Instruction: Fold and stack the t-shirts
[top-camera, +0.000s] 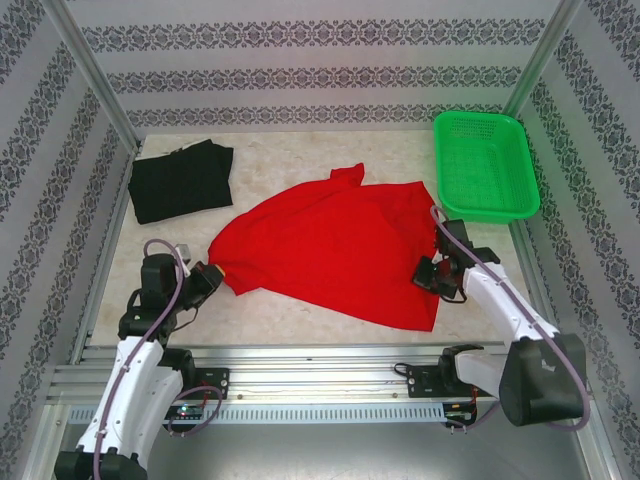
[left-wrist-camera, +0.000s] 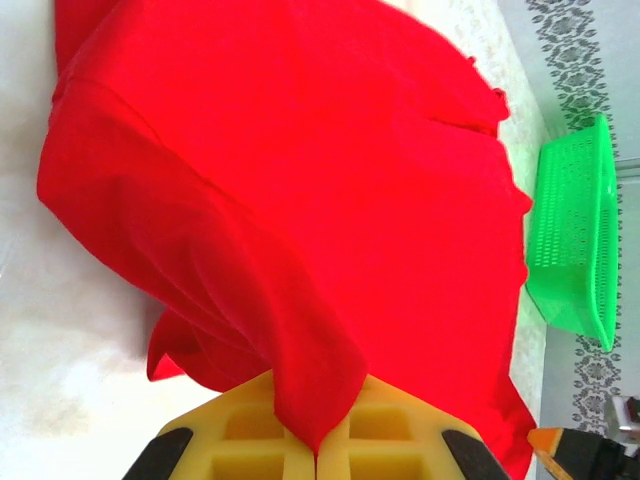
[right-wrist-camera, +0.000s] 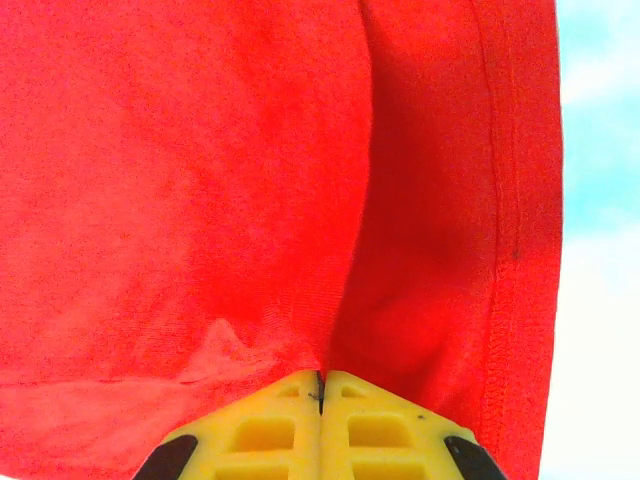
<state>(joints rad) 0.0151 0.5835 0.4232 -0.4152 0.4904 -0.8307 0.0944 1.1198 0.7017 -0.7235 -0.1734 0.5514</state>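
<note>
The red t-shirt (top-camera: 330, 245) lies spread across the middle of the table, plain side up, its print hidden. My left gripper (top-camera: 207, 270) is shut on the shirt's near-left corner; in the left wrist view the red t-shirt (left-wrist-camera: 300, 200) runs into the closed yellow fingers (left-wrist-camera: 250, 430). My right gripper (top-camera: 436, 268) is shut on the shirt's right edge, and in the right wrist view the red t-shirt (right-wrist-camera: 250, 180) meets the closed yellow fingertips, its hem lying free to their right. The black t-shirt (top-camera: 182, 180) lies folded at the back left.
A green mesh basket (top-camera: 483, 165) stands at the back right, also the green basket (left-wrist-camera: 575, 240) in the left wrist view. Patterned walls enclose the table on three sides. A metal rail runs along the near edge.
</note>
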